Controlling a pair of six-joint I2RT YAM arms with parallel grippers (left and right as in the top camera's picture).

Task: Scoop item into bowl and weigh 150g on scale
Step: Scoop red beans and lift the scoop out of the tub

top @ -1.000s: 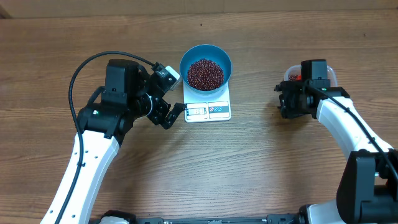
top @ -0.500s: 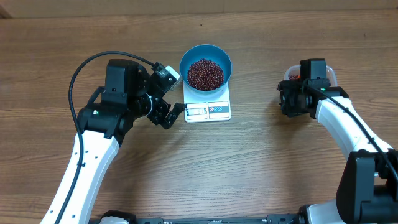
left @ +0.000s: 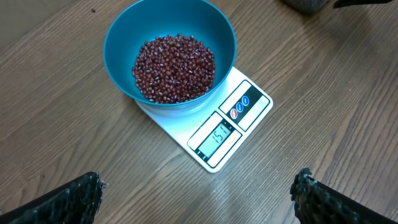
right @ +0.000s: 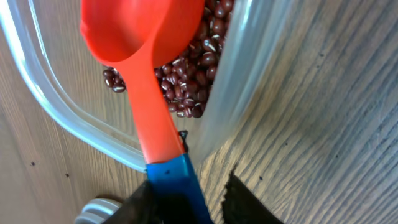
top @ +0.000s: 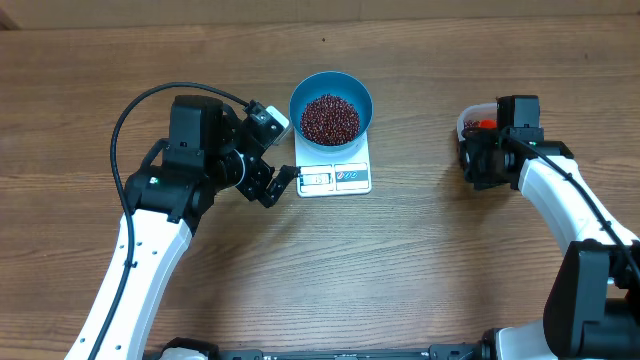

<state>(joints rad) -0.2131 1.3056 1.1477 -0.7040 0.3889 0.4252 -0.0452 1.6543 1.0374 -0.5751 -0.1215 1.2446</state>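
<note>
Table (top: 400, 260): brown wood-grain top. Scale (left: 239, 115): flat, white, rectangular, lying toward 12 o'clock of the table's middle in the overhead view, with its display and blue-marked buttons along the 6 o'clock edge; the display is lit, its digits too small to read with certainty. Bowl (left: 124, 37): round, bright blue, upright on the 12 o'clock half of the scale, its rim overhanging the platform. Beans (left: 174, 67): dark red-brown heap in the bottom of the bowl, well below the rim. Left gripper (left: 198, 196): just beside the scale at its 9 o'clock, jaws spread wide and holding nothing, pointed toward the scale and bowl. Tub (right: 62, 115): clear plastic with rounded corners, at 3 o'clock of the scale and well apart from it. Tub beans (right: 193, 81): a small cluster of the same grain lying inside the tub against one wall. Scoop (right: 140, 37): orange-red spoon with a blue handle, its cup inside the tub over the cluster and its handle crossing the tub's rim. Right gripper (right: 193, 202): at the tub's 6 o'clock side, the scoop's blue handle between its fingers; whether they clamp the handle cannot be told.
</note>
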